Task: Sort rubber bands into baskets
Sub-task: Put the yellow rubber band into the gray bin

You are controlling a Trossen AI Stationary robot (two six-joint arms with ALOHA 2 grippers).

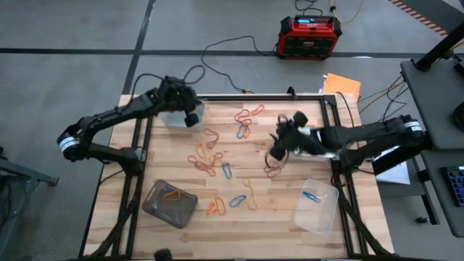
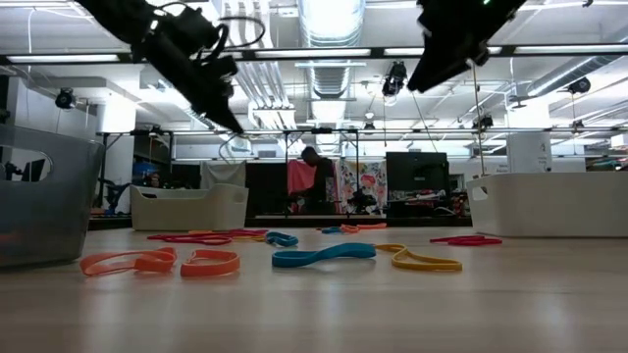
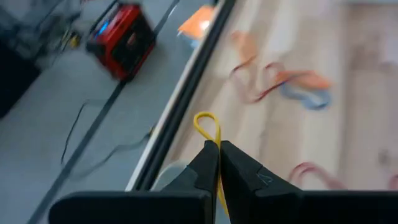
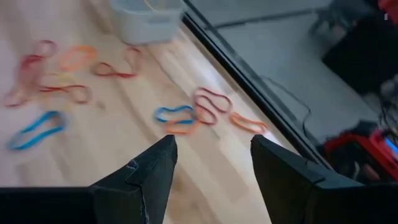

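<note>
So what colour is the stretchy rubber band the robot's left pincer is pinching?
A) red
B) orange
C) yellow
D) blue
C: in the left wrist view the left pincer is shut on a thin yellow rubber band loop that sticks out past its dark fingertips.

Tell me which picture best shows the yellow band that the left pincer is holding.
The left wrist view: the yellow band loops up from the shut left pincer, close and unobstructed. In the high and low views, the arm is visible but the band is too small to make out. The right wrist view misses it.
</note>
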